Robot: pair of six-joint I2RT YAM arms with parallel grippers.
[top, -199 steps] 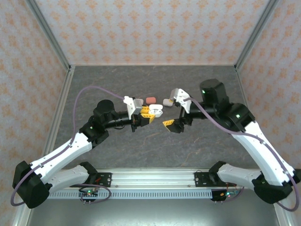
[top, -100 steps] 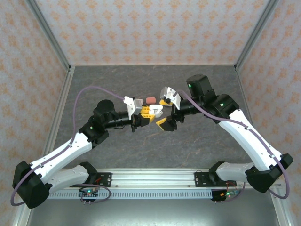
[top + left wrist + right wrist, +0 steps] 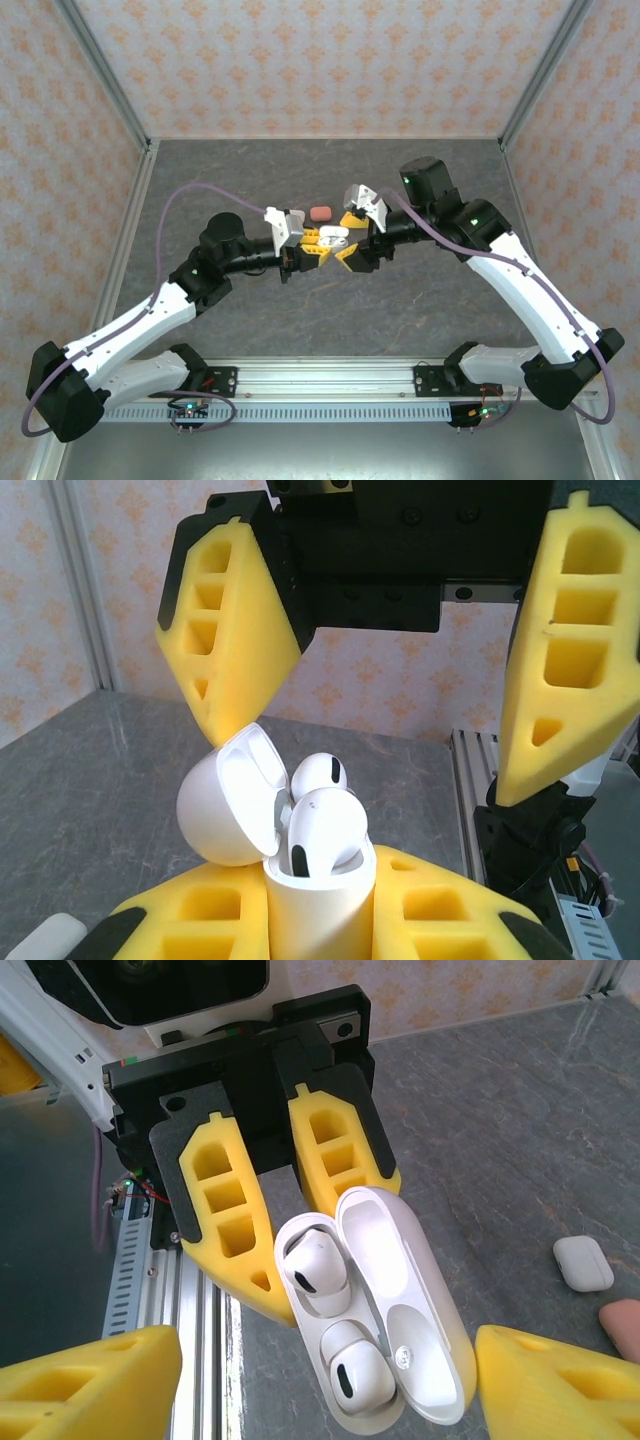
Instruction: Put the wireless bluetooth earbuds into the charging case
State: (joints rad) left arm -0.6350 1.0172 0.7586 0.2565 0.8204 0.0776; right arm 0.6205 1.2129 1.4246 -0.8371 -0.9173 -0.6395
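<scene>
The left gripper point(image 3: 314, 243) is clamped on the white charging case point(image 3: 318, 900), which stands upright with its lid point(image 3: 225, 805) swung open toward 9 o'clock in the left wrist view. Two white earbuds point(image 3: 325, 825) sit in its sockets. The right gripper point(image 3: 350, 237) has its jaws apart, one either side of the case, gripping nothing. A pink case point(image 3: 320, 213) lies on the worktop point(image 3: 420, 310) at 11 o'clock of the held one.
</scene>
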